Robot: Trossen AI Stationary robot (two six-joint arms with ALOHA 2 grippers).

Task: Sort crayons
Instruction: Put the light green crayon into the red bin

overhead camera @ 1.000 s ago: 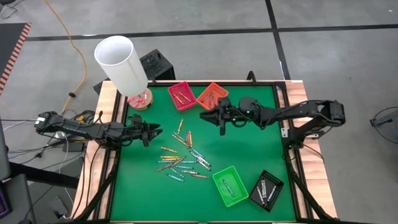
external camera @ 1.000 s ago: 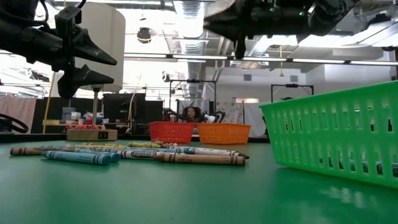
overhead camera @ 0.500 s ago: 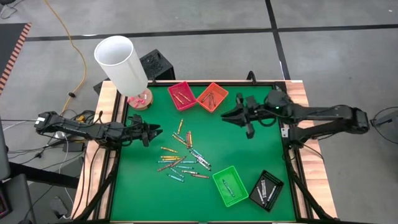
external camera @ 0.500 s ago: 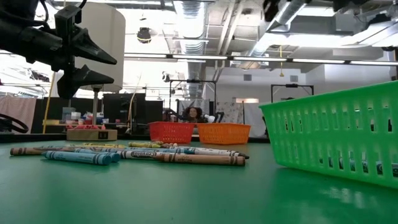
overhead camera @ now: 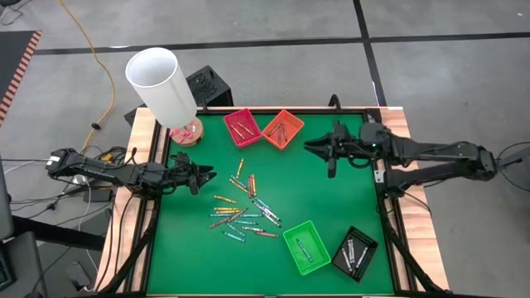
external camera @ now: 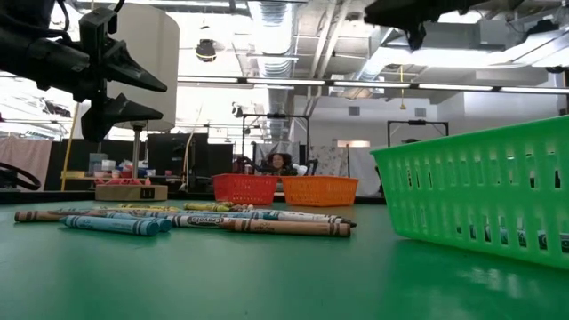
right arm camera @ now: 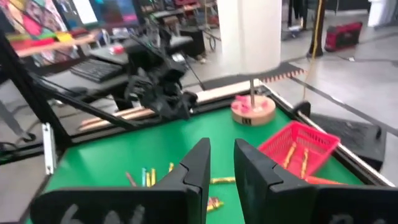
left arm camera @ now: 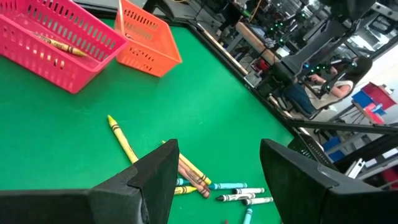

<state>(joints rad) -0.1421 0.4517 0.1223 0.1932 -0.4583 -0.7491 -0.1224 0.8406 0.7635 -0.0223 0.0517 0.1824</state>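
From above, the right gripper point(overhead camera: 319, 149) hangs beside the orange tray point(overhead camera: 282, 128), fingers slightly parted, empty; its wrist camera faces the left gripper point(right arm camera: 163, 99), spread open above the crayons point(overhead camera: 242, 211) on the green table point(overhead camera: 331, 207).

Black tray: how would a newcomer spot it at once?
Start at the green table and go to its front right corner. Two trays sit there side by side; the black tray is the outer one, holding pale crayons, unlike the green tray beside it.

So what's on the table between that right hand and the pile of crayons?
Nothing: in the high view only bare green mat lies between the right hand and the crayons. The red and orange trays sit off to one side.
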